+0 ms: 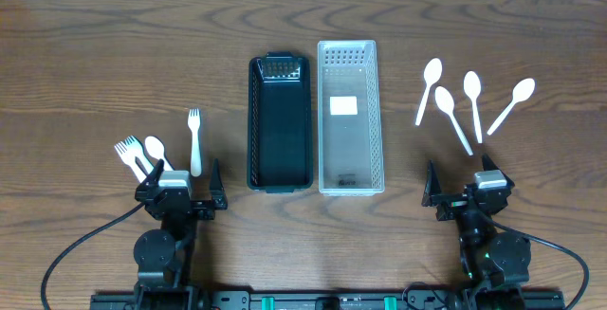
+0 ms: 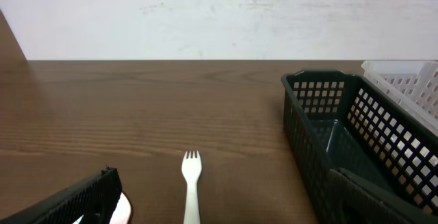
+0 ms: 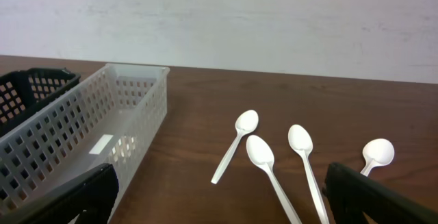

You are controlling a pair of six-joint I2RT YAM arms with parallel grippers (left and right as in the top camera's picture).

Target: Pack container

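A black basket and a clear basket stand side by side at the table's middle, both empty apart from a label in the clear one. My left gripper is open near the front edge, and a white fork lies straight ahead. Two more forks and a spoon lie at its left. My right gripper is open too, with several white spoons on the wood ahead of it. Neither gripper touches anything.
In the left wrist view the black basket's wall stands close on the right. The clear basket's wall is close on the left in the right wrist view. Cables trail from both grippers out to the sides.
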